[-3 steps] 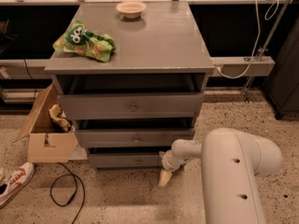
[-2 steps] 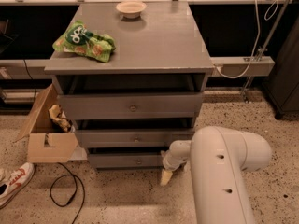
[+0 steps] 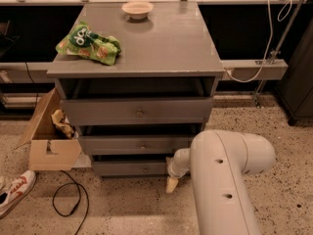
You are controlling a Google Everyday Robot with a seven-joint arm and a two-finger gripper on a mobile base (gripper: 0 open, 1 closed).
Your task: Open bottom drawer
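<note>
The grey cabinet has three drawers. The bottom drawer (image 3: pixel 132 168) is the lowest, narrowest grey front, with a small round knob (image 3: pixel 145 169) at its middle. It stands pulled out only slightly, like the two above it. My gripper (image 3: pixel 171 184) hangs from the white arm (image 3: pixel 222 180), low near the floor, in front of the bottom drawer's right end and apart from the knob. Its cream tip points down at the floor.
A green snack bag (image 3: pixel 90 44) and a small bowl (image 3: pixel 137 9) lie on the cabinet top. An open cardboard box (image 3: pixel 49 136) stands left of the cabinet. A black cable (image 3: pixel 68 199) and a shoe (image 3: pixel 14 192) lie on the speckled floor.
The white arm has shifted slightly left. The gripper stays by the bottom drawer's right end. The drawers have not moved.
</note>
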